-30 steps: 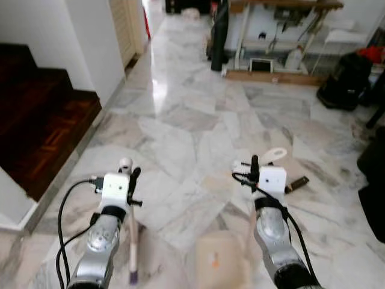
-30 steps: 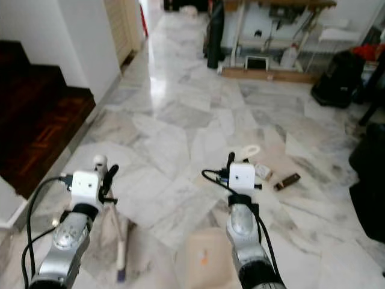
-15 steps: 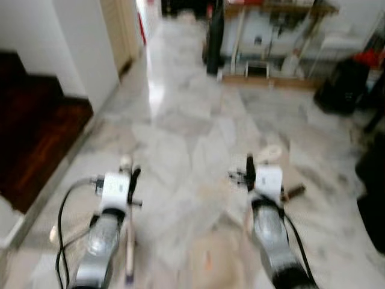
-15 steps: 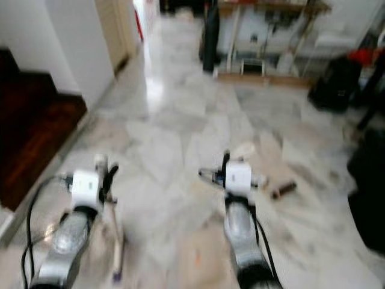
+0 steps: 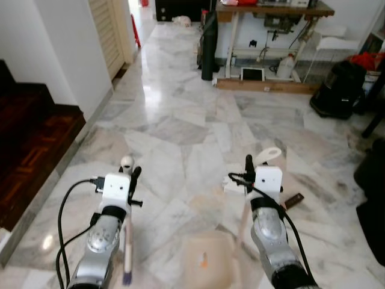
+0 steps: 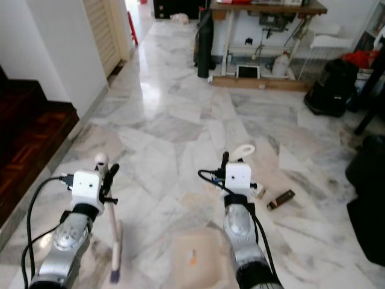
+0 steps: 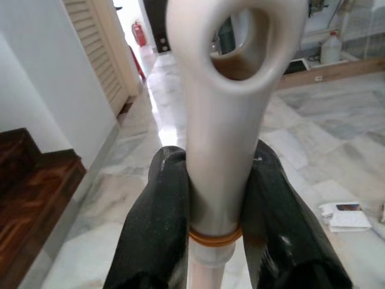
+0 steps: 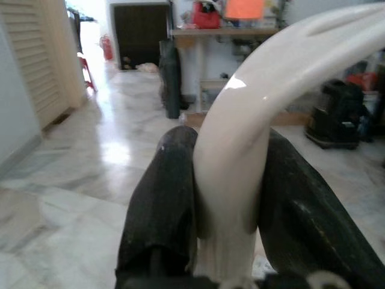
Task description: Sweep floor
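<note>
My left gripper (image 5: 133, 179) is shut on a pale broom handle (image 7: 221, 126) with a loop at its top (image 5: 127, 161); the stick runs down to the marble floor beside my left arm. My right gripper (image 5: 248, 166) is shut on the cream handle (image 8: 237, 150) of a dustpan, whose looped end (image 5: 269, 155) rises above the wrist. The beige pan (image 5: 207, 262) rests low on the floor between my arms. Litter lies ahead of the right gripper: white paper scraps (image 5: 231, 184) and a small dark brown piece (image 5: 294, 200).
Dark wooden stairs (image 5: 30, 150) and a white wall (image 5: 66, 54) stand on the left. A work table (image 5: 271, 12) with clutter below it lines the far side, with a black bag (image 5: 337, 90) to its right. Another dark object (image 5: 373, 205) sits at the right edge.
The whole view has shifted and sharpened after a blurred moment, so the camera moved. Both grippers keep the same hold on the broom and the dustpan handle.
</note>
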`<state>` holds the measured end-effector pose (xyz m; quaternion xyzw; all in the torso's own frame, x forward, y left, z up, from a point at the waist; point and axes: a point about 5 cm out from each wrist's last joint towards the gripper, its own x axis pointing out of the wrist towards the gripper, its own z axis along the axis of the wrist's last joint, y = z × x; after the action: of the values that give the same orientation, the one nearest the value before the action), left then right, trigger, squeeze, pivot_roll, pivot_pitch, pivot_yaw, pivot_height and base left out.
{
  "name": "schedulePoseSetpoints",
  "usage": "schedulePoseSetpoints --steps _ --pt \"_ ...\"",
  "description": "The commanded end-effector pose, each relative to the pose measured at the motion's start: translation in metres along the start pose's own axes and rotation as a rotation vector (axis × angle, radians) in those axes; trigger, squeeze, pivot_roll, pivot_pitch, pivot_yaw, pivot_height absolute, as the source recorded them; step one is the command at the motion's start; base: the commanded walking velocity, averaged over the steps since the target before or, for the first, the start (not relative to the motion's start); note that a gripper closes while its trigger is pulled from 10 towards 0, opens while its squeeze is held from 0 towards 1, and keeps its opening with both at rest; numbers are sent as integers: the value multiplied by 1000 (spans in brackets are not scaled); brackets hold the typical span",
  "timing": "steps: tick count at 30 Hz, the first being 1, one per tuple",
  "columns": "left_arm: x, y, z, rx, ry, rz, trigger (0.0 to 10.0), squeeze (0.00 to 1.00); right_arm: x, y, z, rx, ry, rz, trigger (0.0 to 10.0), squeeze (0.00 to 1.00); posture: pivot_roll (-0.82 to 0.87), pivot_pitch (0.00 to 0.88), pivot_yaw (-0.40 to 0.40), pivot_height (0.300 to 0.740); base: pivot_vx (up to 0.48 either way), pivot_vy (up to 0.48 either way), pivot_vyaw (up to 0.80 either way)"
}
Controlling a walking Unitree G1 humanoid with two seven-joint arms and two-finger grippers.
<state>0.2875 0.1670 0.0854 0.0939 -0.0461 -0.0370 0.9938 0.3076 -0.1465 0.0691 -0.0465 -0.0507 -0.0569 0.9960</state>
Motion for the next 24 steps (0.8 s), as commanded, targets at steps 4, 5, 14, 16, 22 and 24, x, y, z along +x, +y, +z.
schedulePoseSetpoints --steps 4,5,14,16,22,24 --pt "2 7 7 11 -37 17 10000 0 8 3 12 -14 -54 22 10000 0 113 3 8 740 304 0 0" --pt "2 7 7 12 -37 18 10000 0 8 3 12 -13 -53 23 10000 0 113 3 8 740 304 0 0" --pt "3 7 8 10 -38 23 10000 0 8 3 13 -10 -53 27 10000 0 113 10 5 740 303 0 0" --pt "3 7 8 9 -38 24 10000 0 9 3 13 -11 -55 25 10000 0 114 14 6 740 304 0 0" --pt "2 7 8 12 -38 25 10000 0 9 3 13 -9 -55 24 10000 0 114 18 6 740 301 0 0" --pt "2 7 8 12 -38 26 10000 0 9 2 14 -7 -57 19 10000 0 114 21 8 740 304 0 0"
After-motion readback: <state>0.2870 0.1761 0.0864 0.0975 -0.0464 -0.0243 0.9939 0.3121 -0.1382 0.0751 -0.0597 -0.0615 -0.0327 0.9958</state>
